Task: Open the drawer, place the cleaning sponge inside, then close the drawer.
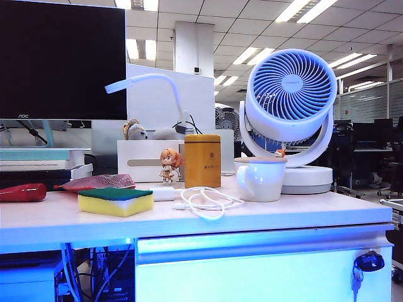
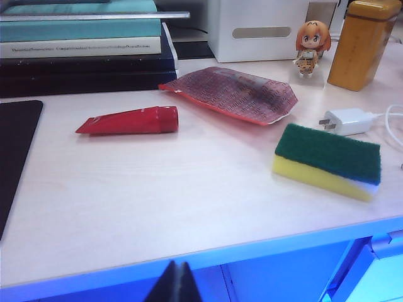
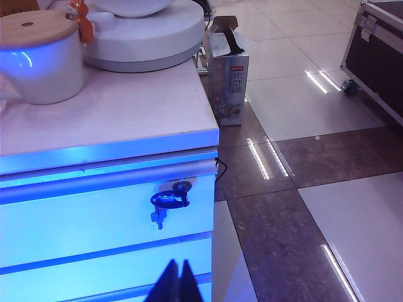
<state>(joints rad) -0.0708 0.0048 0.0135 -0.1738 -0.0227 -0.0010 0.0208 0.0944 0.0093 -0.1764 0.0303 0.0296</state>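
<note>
**Sponge waits above a closed drawer**

Your yellow foam cleaning sponge with its green scouring top lies on the pale wooden surface, above the shut white drawer. Left tool and right tool hang pinched together, empty, before the drawer front.

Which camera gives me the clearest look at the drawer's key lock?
Right wrist view: the key lock with its dangling keys sits near mid-frame on the drawer front. Exterior view shows it small, near the corner. Left wrist view misses it.
</note>
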